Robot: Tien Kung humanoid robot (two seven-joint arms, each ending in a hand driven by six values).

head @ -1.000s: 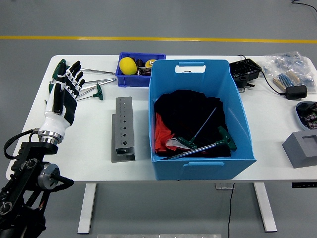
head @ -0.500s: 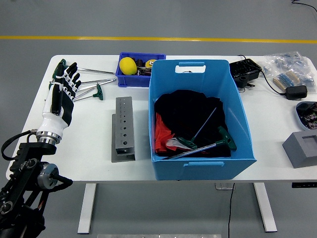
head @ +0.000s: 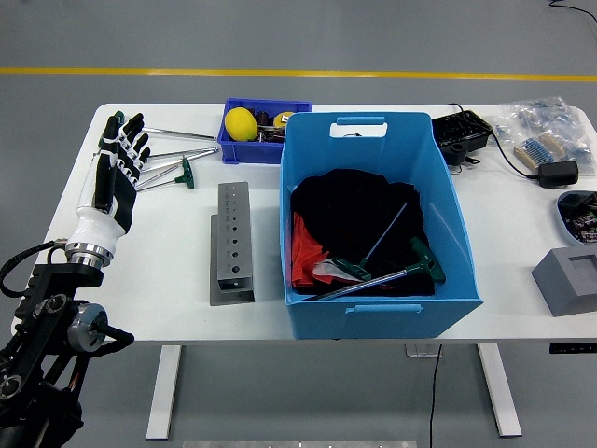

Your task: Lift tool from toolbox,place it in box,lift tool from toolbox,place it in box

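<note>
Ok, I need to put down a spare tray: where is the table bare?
Bare: right of the big blue box, up to the grey block, and between the left hand and the metal holder. Crowded: far-left T-handle tools, far-right cables.

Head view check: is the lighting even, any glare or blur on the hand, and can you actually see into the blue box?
Head view: lighting is even and soft, with no harsh shadows on the white table. The left hand is sharp, no motion blur. The big blue box has a dark interior: the black cloth swallows detail, though the T-handle tools read clearly. No glare stands out.
</note>
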